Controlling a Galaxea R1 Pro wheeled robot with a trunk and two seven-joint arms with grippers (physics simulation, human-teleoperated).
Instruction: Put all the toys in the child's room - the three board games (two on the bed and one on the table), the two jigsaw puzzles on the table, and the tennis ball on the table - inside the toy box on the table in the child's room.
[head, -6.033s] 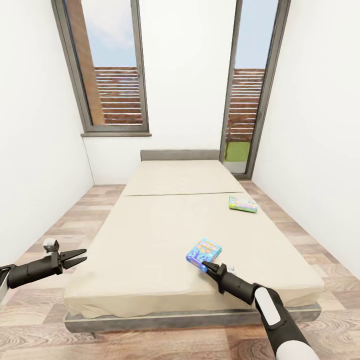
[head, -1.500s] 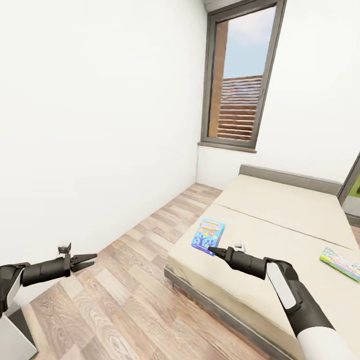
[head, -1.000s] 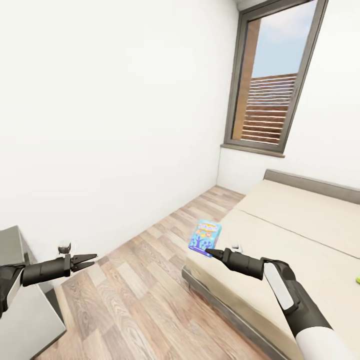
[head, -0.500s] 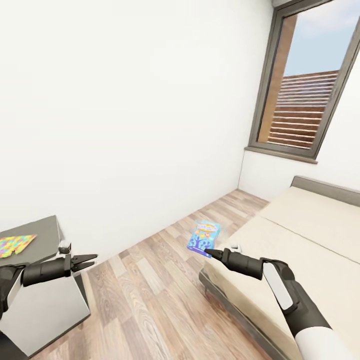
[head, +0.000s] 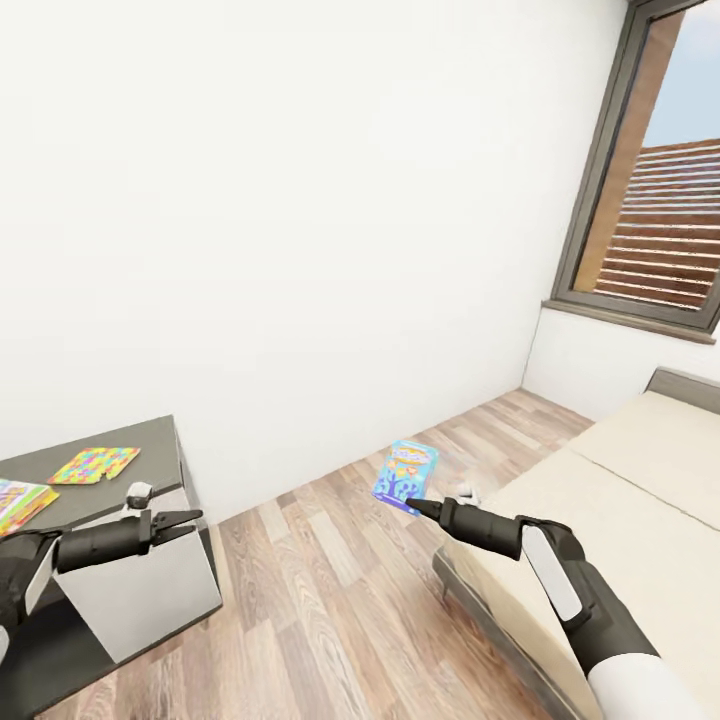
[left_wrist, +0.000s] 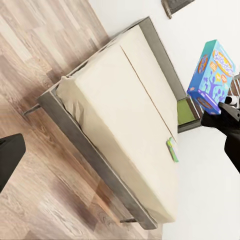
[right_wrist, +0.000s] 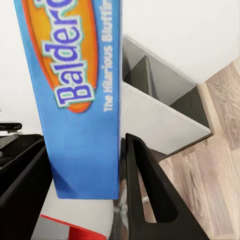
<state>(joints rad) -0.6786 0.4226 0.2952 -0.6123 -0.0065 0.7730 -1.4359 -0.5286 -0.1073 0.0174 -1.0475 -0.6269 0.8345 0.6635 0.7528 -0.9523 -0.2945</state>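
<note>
Jaws on your right gripper (head: 412, 504) are pinching the lower edge of the blue printed cardboard board game box (head: 405, 474), lettered "Balder…" in the right wrist view (right_wrist: 75, 90), and hold it upright in the air above the wood-plank floor (head: 330, 590), just off the corner of the beige-mattressed, grey-framed bed (head: 620, 500). Your left gripper (head: 185, 520) hangs free beside the dark grey tabletop (head: 130, 480), its jaws wide open and holding nothing. On that tabletop lie a thin multicoloured jigsaw puzzle mat, further from you (head: 95, 465), and a flat colourful board game box at the near edge (head: 18, 503). From the left wrist view, another flat green-printed board game box (left_wrist: 172, 149) lies on the bed, well apart from the blue one (left_wrist: 212, 70).
</note>
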